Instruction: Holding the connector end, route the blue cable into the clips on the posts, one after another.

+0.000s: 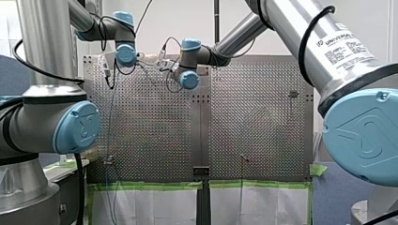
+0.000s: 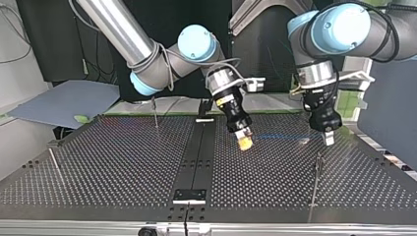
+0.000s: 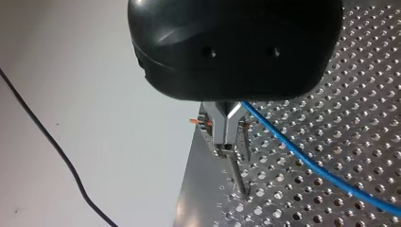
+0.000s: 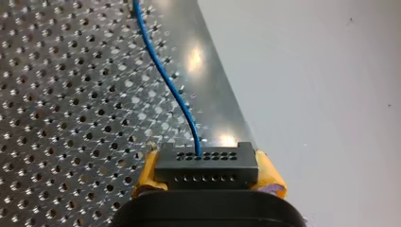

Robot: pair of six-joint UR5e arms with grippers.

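Two claws hang near one counter [image 4: 56,94] edge. Yellow-padded R claw [image 2: 244,141] is clamped on connector [image 4: 208,165]. Cable [image 4: 165,80] exits connector's holed face and runs lengthwise ahead over counter w/ slight bend. L claw [image 3: 230,142] sits just above post [image 3: 238,179], cable passing beside it; can't tell its grip.

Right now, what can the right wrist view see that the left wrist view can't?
Only the right wrist view shows the connector, held by my right hand between its yellow pads. Only the left wrist view shows a post standing under my left hand, and a black wire beyond the table's edge. Both show the blue cable running over the holed table.
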